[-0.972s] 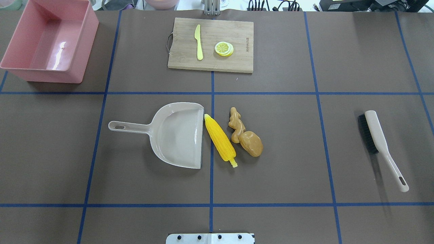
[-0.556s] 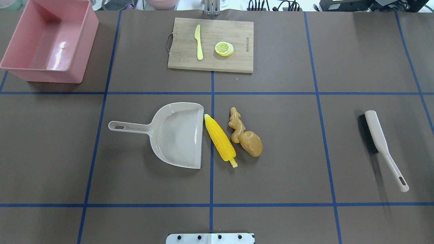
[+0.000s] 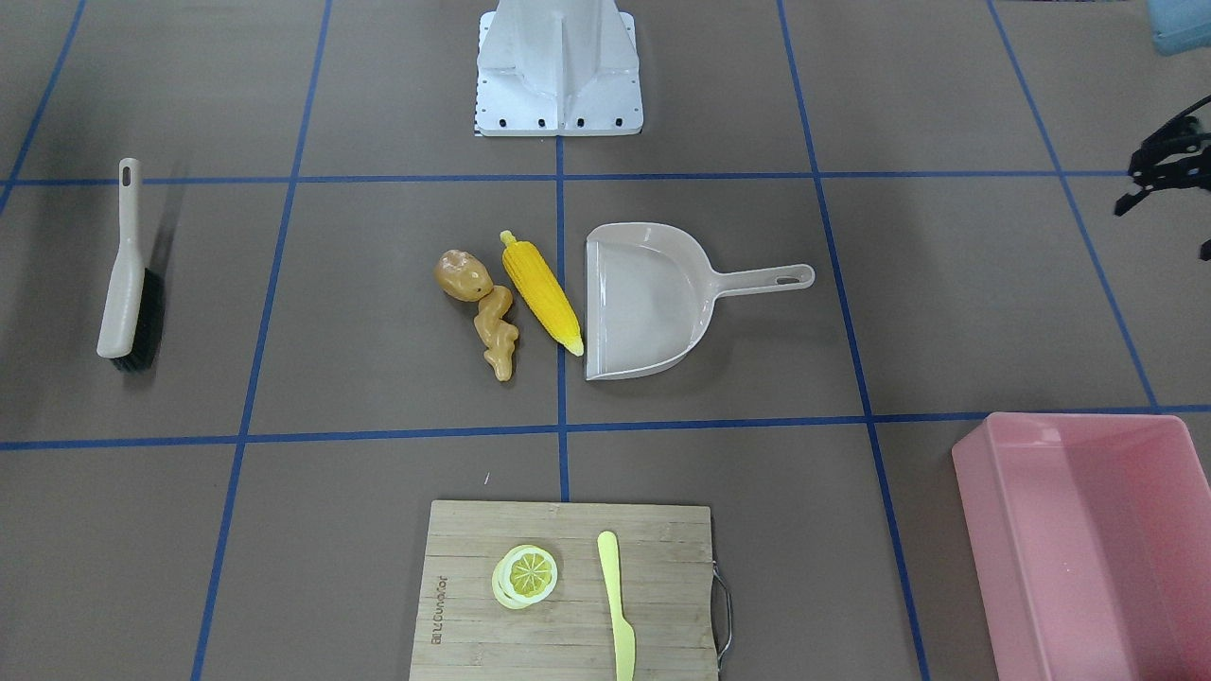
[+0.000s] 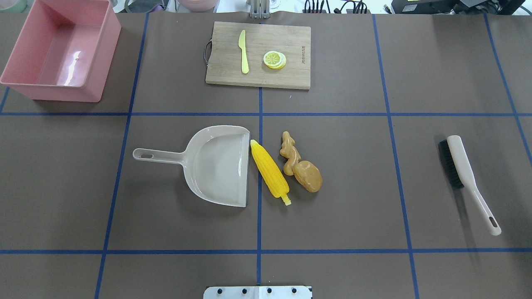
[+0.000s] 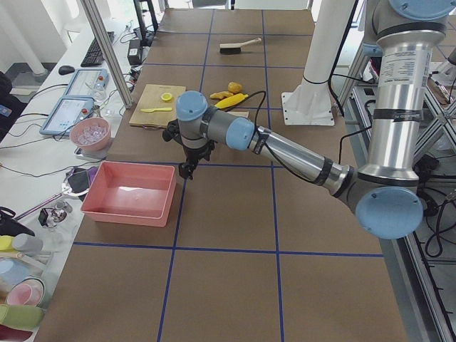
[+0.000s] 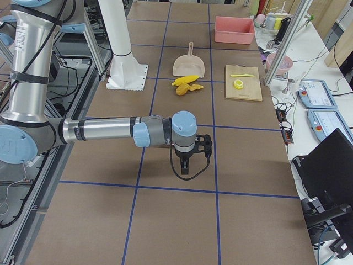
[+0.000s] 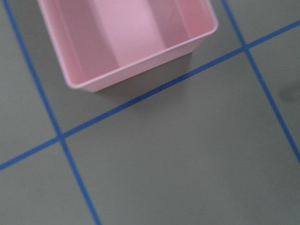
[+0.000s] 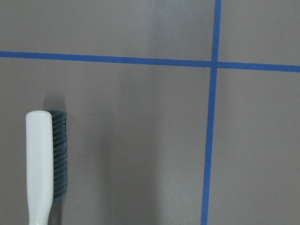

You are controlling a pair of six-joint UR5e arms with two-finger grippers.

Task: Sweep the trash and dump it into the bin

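The trash lies mid-table: a yellow corn cob (image 4: 270, 172) along the mouth of the beige dustpan (image 4: 216, 166), then a tan ginger root (image 4: 289, 153) touching a brown potato (image 4: 308, 176). The pink bin (image 4: 58, 50) stands at the far left corner and looks empty. My left gripper (image 5: 187, 169) hangs above the table just beside the bin; only its black edge (image 3: 1162, 168) shows in the front view, and it is open. My right gripper (image 6: 186, 165) hovers over bare table near the brush (image 8: 40, 164); it is open too.
A beige brush (image 4: 465, 174) with black bristles lies at the right. A wooden cutting board (image 4: 291, 74) at the far middle carries a pale yellow knife (image 4: 243, 52) and a lemon slice (image 4: 274, 59). Monitors, bowls and cables sit past the table's far edge.
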